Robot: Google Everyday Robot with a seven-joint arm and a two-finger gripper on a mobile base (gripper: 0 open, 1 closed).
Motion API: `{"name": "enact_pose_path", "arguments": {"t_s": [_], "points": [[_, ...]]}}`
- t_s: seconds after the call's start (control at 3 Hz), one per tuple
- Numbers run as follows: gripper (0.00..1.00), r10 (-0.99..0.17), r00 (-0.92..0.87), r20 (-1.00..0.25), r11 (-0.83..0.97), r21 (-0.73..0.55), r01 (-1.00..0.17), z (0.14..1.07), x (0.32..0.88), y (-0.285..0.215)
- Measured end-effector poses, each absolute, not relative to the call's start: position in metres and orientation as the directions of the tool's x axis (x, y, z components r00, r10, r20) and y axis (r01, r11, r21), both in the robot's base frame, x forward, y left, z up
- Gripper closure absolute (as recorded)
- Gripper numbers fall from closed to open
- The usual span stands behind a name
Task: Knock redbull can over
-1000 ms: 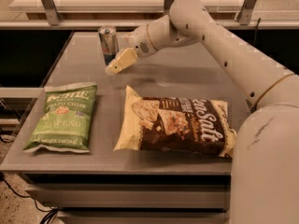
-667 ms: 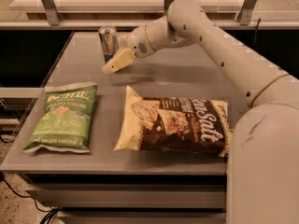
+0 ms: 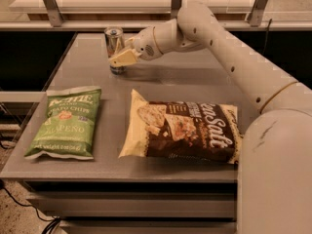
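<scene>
The redbull can (image 3: pixel 114 39) stands upright at the far left of the grey table (image 3: pixel 195 87); its silver top and upper body show. My gripper (image 3: pixel 120 59) reaches in from the right on the white arm (image 3: pixel 219 38). Its cream fingers are partly open, and their tip lies against the can's lower front and covers part of it. The gripper holds nothing.
A green Kettle chip bag (image 3: pixel 66 123) lies flat at the front left. A larger brown and yellow chip bag (image 3: pixel 185 130) lies at the front centre right. A railing with metal posts (image 3: pixel 51 4) runs behind the table. My arm's base (image 3: pixel 273 179) fills the right foreground.
My gripper has hardly moved, but its fingers have partly closed. The can still stands upright.
</scene>
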State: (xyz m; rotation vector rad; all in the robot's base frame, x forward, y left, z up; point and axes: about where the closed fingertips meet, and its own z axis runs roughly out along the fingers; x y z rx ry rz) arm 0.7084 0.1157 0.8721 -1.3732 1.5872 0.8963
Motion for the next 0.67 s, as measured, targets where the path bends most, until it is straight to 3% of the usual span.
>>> {"name": "enact_pose_path", "arguments": {"t_s": [0.33,0.67], "points": [[0.85,-0.378,-0.054,-0.924,0.143,-0.001,-0.990,0.876,0.710,0.113],[1.00,-0.397,-0.030,-0.917,0.140,-0.028,-0.990,0.885,0.712,0.103]]}}
